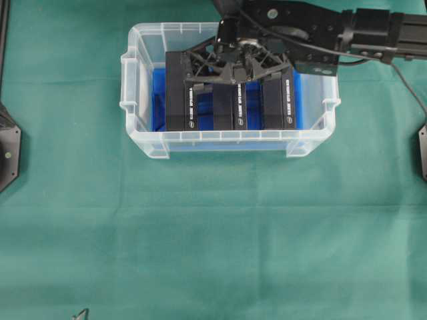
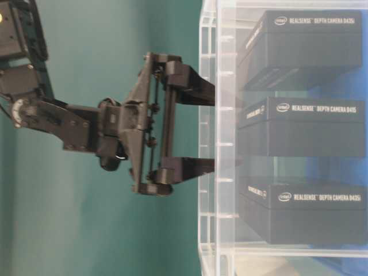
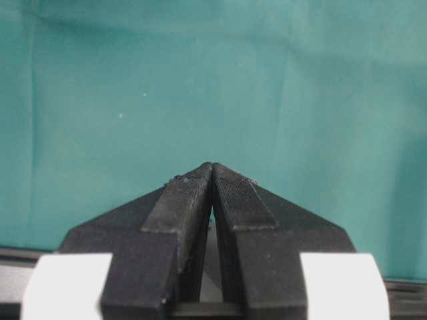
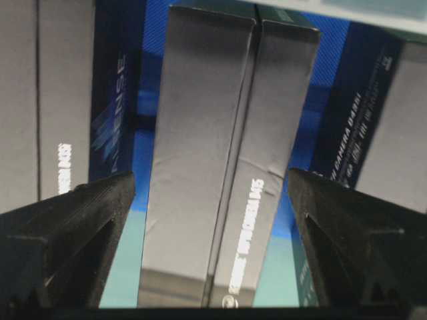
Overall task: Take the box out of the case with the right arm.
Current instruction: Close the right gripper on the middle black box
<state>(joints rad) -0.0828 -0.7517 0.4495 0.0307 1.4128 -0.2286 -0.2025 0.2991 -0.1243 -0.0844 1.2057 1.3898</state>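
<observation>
The right tool [image 1: 235,75] hangs spread wide over the case [image 1: 137,100], its fingers [image 4: 73,227] either side of the middle box [image 4: 220,167], not touching it. Three black boxes stand on edge in the case on its blue floor, side by side. The case sits on the green desk [image 1: 213,233]. The left tool [image 3: 212,175] is clenched, empty.

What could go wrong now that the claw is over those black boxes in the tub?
The open right gripper straddles the middle box, and the neighbouring boxes stand close by. A finger could land on a neighbour's edge, or jam in the narrow gap, instead of sliding down beside the middle one. The box's sides look smooth, so it might slip out on the lift. A box that catches could drag the light case along.
</observation>
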